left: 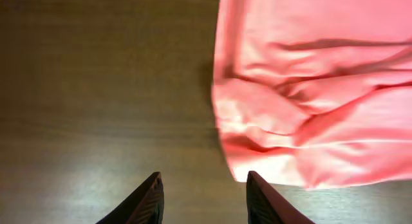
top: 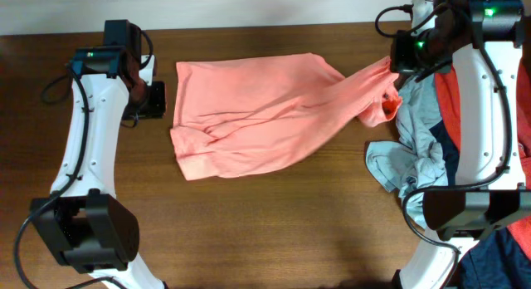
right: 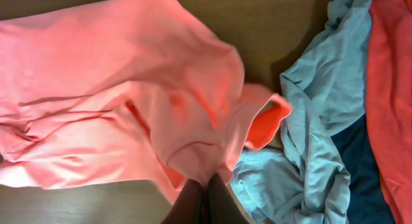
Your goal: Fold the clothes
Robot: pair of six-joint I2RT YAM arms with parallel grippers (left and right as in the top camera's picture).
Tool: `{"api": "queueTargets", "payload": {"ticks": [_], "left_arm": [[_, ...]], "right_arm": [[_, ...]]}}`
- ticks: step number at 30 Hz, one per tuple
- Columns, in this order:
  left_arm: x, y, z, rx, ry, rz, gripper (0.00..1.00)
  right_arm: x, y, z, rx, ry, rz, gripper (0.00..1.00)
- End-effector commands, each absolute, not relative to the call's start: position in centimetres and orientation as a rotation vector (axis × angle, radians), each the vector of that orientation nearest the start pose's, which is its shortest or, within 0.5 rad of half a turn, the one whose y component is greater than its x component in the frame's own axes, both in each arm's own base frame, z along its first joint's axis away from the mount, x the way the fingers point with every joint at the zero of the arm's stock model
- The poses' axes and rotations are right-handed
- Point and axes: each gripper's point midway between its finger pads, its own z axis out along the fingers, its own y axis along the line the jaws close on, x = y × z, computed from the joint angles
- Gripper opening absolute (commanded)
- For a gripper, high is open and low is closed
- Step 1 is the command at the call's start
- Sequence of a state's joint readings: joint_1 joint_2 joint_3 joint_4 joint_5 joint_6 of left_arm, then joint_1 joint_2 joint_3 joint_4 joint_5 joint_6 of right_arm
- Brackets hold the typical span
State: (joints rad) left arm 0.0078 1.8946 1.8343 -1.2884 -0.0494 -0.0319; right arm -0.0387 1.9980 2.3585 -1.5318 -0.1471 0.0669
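A light salmon-pink shirt (top: 257,115) lies spread and wrinkled across the middle of the dark wooden table. Its right end is pulled up into a stretched tail toward my right gripper (top: 397,69). That gripper (right: 207,182) is shut on a bunch of the pink fabric (right: 116,89) by a sleeve opening. My left gripper (top: 153,98) hovers just left of the shirt's left edge. In the left wrist view it (left: 203,176) stands open with only bare wood between its fingers, and the shirt's hem (left: 309,89) lies to the upper right.
A heap of other clothes sits at the right edge under the right arm: a pale grey-blue garment (top: 415,148), a deeper red one (top: 448,98) and a navy one (right: 360,166). Bare wood (top: 274,231) runs along the table's front.
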Motion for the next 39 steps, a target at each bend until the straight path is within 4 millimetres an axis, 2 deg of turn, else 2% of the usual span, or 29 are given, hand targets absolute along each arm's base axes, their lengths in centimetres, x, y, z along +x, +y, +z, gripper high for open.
{"api": "queueTargets", "payload": {"ticks": [1,5,8,12,15,18,22,28,33,39], "left_arm": [[39.6,1.5,17.8,-0.061,2.926,0.093,0.41],[38.1,-0.2,16.9,-0.047,2.996,-0.052,0.41],[37.0,-1.5,15.2,-0.044,3.051,-0.160,0.41],[34.2,-3.1,11.3,0.009,3.159,-0.305,0.41],[33.2,-3.3,8.4,0.008,3.184,-0.327,0.41],[34.0,-3.7,5.9,0.015,3.125,-0.360,0.41],[35.5,-3.7,4.2,0.025,3.041,-0.348,0.41],[36.3,-2.8,2.8,0.027,3.000,-0.263,0.42],[36.6,-0.4,1.7,-0.054,2.984,-0.051,0.42],[38.4,-1.0,0.7,-0.085,2.874,-0.108,0.43]], "right_arm": [[43.3,0.5,27.1,0.101,2.738,0.203,0.05],[43.3,0.5,27.1,0.101,2.738,0.203,0.11],[43.3,0.5,27.1,0.101,2.738,0.203,0.12],[43.3,0.5,27.1,0.100,2.738,0.203,0.13],[43.3,0.5,27.1,0.100,2.738,0.203,0.13],[43.3,0.5,27.1,0.100,2.738,0.203,0.13],[43.3,0.5,27.1,0.100,2.738,0.203,0.15],[43.3,0.5,27.1,0.100,2.738,0.203,0.19],[43.3,0.5,27.1,0.100,2.738,0.203,0.23],[43.3,0.5,27.1,0.100,2.738,0.203,0.24]]}}
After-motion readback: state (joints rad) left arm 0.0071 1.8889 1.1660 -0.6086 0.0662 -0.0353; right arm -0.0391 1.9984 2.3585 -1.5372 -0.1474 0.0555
